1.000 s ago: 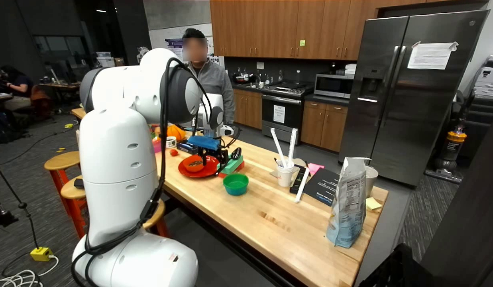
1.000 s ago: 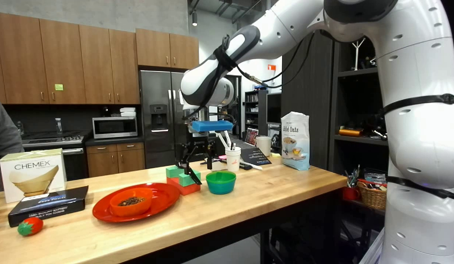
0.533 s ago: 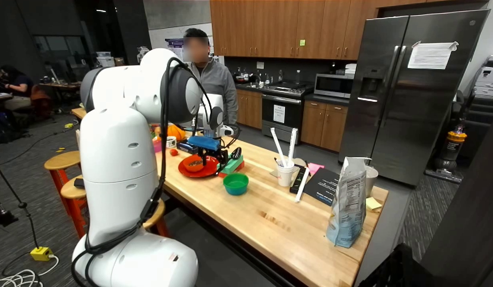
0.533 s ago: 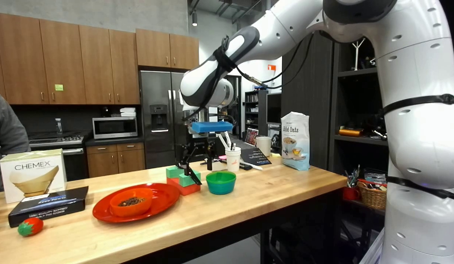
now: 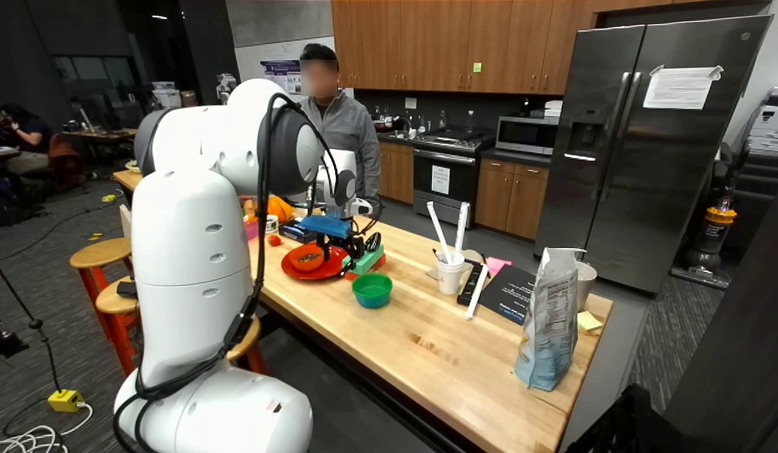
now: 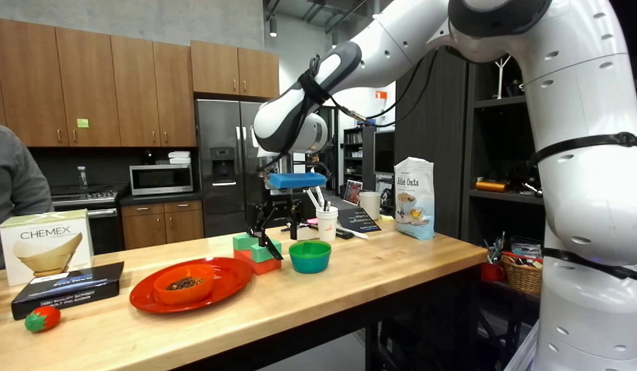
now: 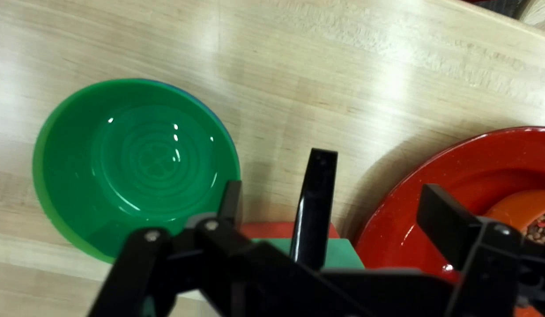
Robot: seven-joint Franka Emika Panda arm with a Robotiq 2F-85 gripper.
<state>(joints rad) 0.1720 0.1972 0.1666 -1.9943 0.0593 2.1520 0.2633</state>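
My gripper (image 7: 336, 207) stands open above the table in the wrist view, its fingers wide apart. Between them, in that picture, rises the black handle (image 7: 316, 198) of a utensil, with no finger seen pressing on it. The utensil's slotted black head (image 5: 372, 241) shows in an exterior view, over the stacked green and red blocks (image 6: 267, 266). Beside the blocks sits a green bowl (image 7: 135, 154), blue-teal on its lower outside. On the opposite side lies a red plate (image 7: 400, 207) carrying an orange bowl (image 6: 182, 294) with brown bits inside. The gripper hides part of the blocks in the wrist view.
A white cup (image 5: 450, 277) with straws, a black card (image 5: 508, 292) and an oats bag (image 6: 415, 198) stand along the table. Toward its other end are a Chemex box (image 6: 46, 245), a flat black box (image 6: 68, 288) and a toy strawberry (image 6: 42, 318). A person (image 5: 344, 132) stands behind.
The arm and gripper have shifted slightly to the right in an exterior view and dropped a little. The person has moved rightward. The bowls, plate and blocks stay where they were.
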